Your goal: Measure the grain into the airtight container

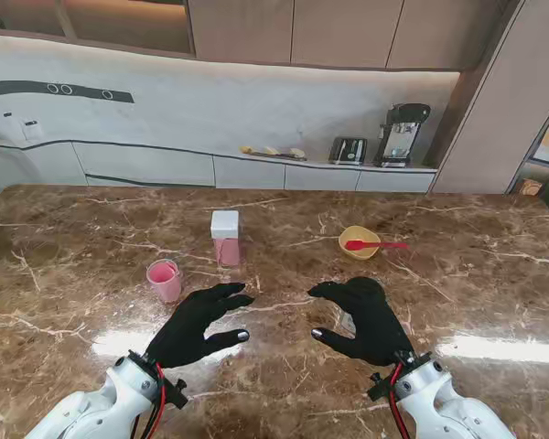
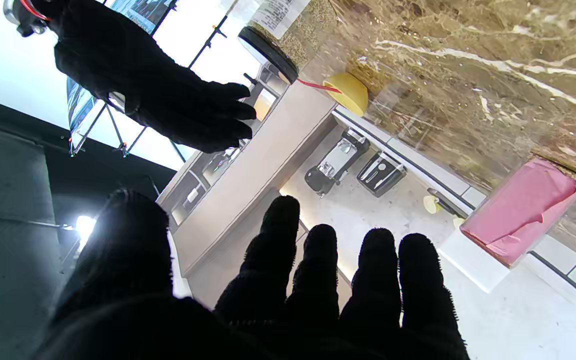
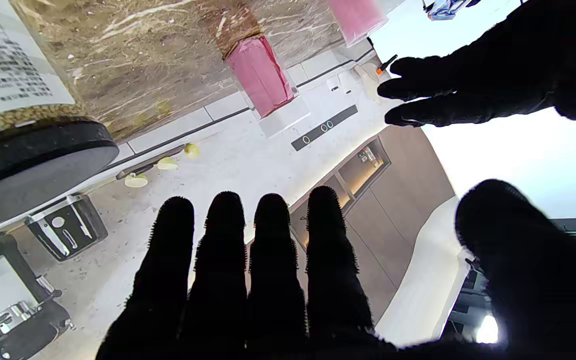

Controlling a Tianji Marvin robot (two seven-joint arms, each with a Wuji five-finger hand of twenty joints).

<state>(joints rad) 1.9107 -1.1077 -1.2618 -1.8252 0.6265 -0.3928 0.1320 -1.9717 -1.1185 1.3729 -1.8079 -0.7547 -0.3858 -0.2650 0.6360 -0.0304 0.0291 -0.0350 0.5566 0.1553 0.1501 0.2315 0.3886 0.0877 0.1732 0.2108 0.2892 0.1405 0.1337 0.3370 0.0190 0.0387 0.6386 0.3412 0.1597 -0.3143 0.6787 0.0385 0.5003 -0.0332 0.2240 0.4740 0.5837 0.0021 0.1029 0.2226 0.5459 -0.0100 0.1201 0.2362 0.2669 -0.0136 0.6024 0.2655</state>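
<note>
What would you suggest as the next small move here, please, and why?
Probably the right hand should close on the grain jar. Both hands are open and hold nothing, and the wrist views show a black-lidded jar of grain right beside that hand, though it is hidden in the stand's view. The container and the yellow bowl lie farther off.

My right hand spreads its empty fingers apart, with a black-lidded grain jar close by, a pink container standing farther off on the marble table, and my left hand opposite.
</note>
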